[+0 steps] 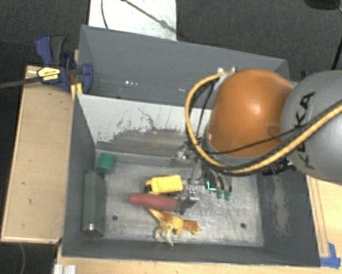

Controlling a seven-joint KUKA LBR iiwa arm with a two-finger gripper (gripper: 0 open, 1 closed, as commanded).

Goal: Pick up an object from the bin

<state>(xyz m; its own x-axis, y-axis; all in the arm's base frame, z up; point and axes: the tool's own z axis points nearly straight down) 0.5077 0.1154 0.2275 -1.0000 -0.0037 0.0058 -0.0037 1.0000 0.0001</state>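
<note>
My gripper [189, 194] reaches down below the orange cover, near the middle of the bin floor. Its tip stands at the right end of a yellow block [164, 184], touching or nearly touching it. Just in front of the block lies a red rod-shaped thing [151, 202], pointing left to right. A small yellow-brown toy animal [174, 227] lies nearer the front wall, below the red rod.
A long dark green cylinder [93, 203] lies along the left wall, with a small green cap-like block [105, 163] beyond its far end. The arm and its cover hide the right rear part of the floor. The bin's right floor is bare metal.
</note>
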